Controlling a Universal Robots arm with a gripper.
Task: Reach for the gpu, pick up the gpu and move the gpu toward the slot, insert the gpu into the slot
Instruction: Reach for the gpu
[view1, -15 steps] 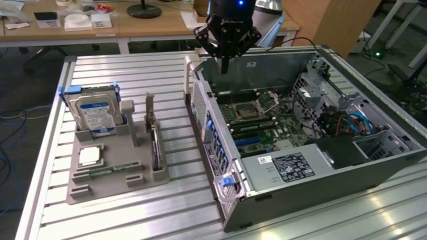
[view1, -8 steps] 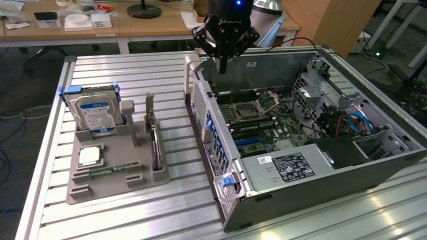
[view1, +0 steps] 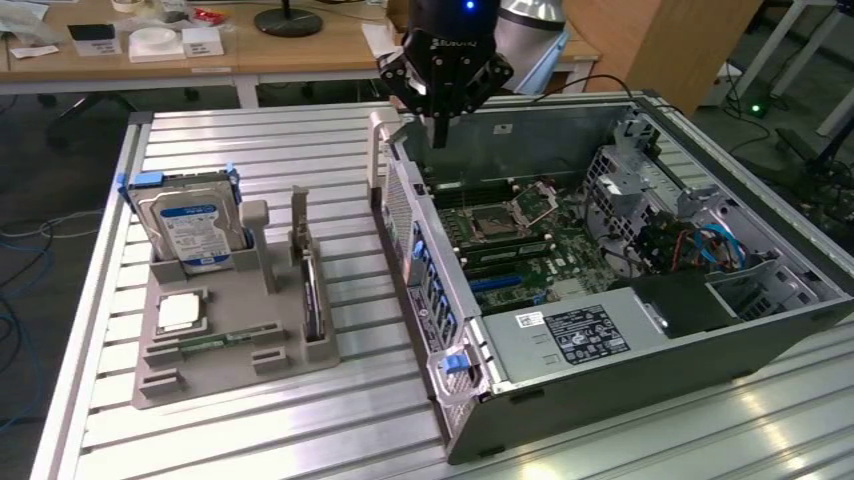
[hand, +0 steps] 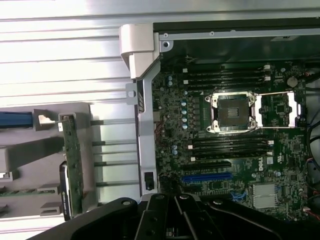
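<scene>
Nearest the lens runs the slatted metal counter (view1: 267, 440), carrying a grey holder tray (view1: 220, 375) on the exterior view's left and an open computer case (view1: 667, 350) on its right. The gpu (view1: 310, 295) stands on edge in the tray's slot nearest the case, dark when seen edgewise, with its pale bracket rising at the far end. In the wrist view the same card (hand: 74, 160) shows as a narrow green strip. A hard drive (view1: 187, 225) with a blue-white label stands upright at the tray's far corner, a processor (view1: 180, 312) lies flat in front of it, and a memory stick (view1: 214, 340) lies just beside that.

The pincer (view1: 438, 135) hangs over the far end of the case wall that faces the tray, its fingers pressed together with nothing between them, well apart from the gpu. Inside the case lies the green motherboard (hand: 280, 165) with its square silver processor socket (hand: 232, 112). The slot (hand: 206, 177), a long blue strip, sits unoccupied between that socket and the labelled power supply (view1: 587, 335).
</scene>
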